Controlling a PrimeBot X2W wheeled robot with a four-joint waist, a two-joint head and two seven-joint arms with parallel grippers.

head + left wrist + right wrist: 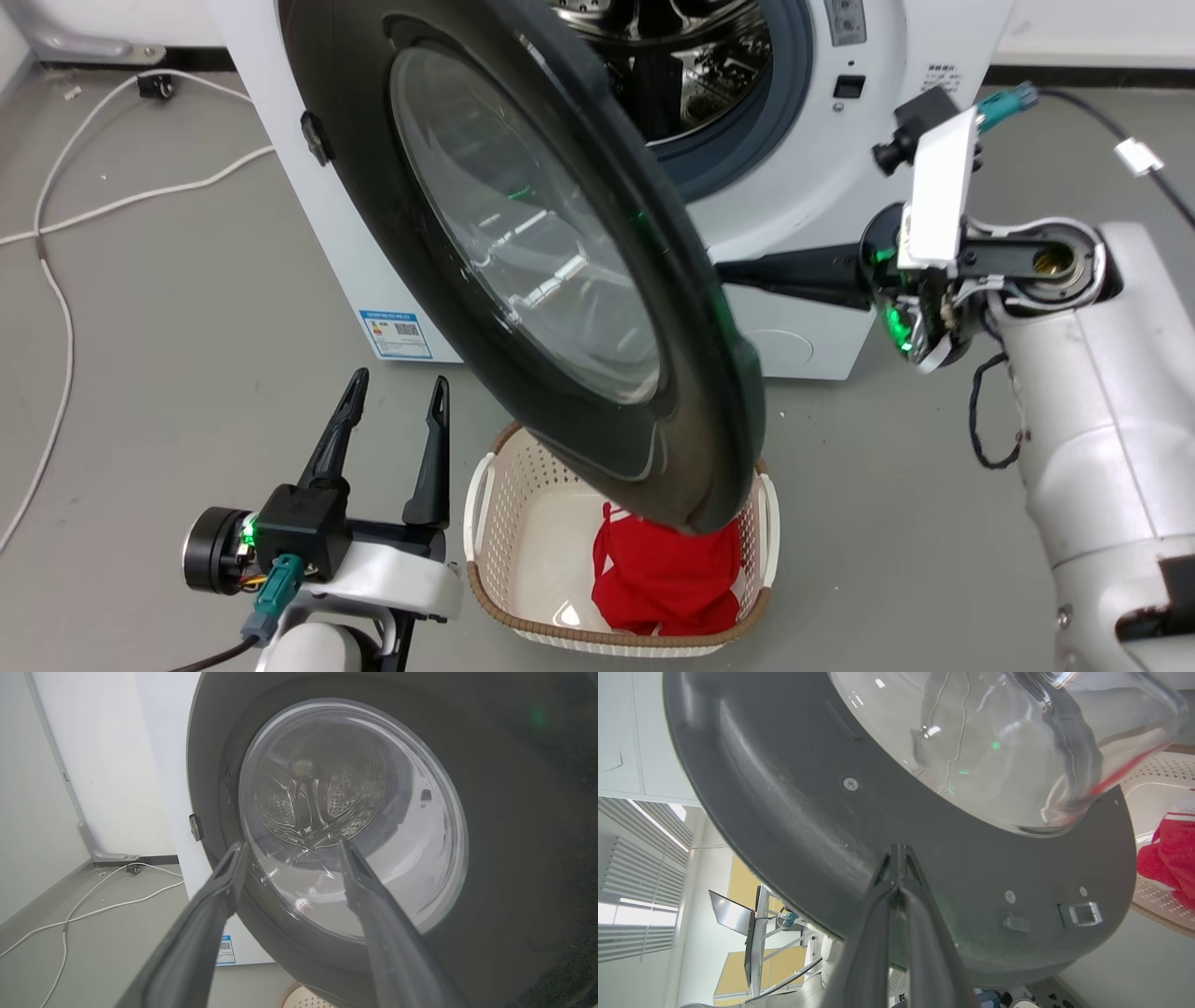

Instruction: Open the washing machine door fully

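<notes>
In front of the robot, on the grey floor, the washing machine (822, 233) stands as a white box with its steel drum exposed. The washing machine door (597, 448) is swung well out from it, partway open, with its free edge hanging over a wicker-rimmed laundry basket (481, 523) that holds a red cloth (667, 569).

The door is probably rigid and fairly heavy, and it should turn only about its hinge side, which lies to the robot's left. It calls for a steady push along an arc rather than a lift. The best purchase looks to be the dark inner ring near the free edge, far from the hinge, where a light force gives the most turn. That face is smooth and sloped, so contact could slip. The glass is better left alone.

The door is a broad glossy black disc around a bulging clear glass bowl (1017, 756). Its inner side is matt grey with screws and a small square latch catch (1085, 913).

The right gripper (896, 851) has its fingers pressed together, pinching nothing, with the tips against that inner ring just below the bowl. The left gripper (399, 381) has its fingers spread and empty. It faces the outer side and stands apart from the door.
</notes>
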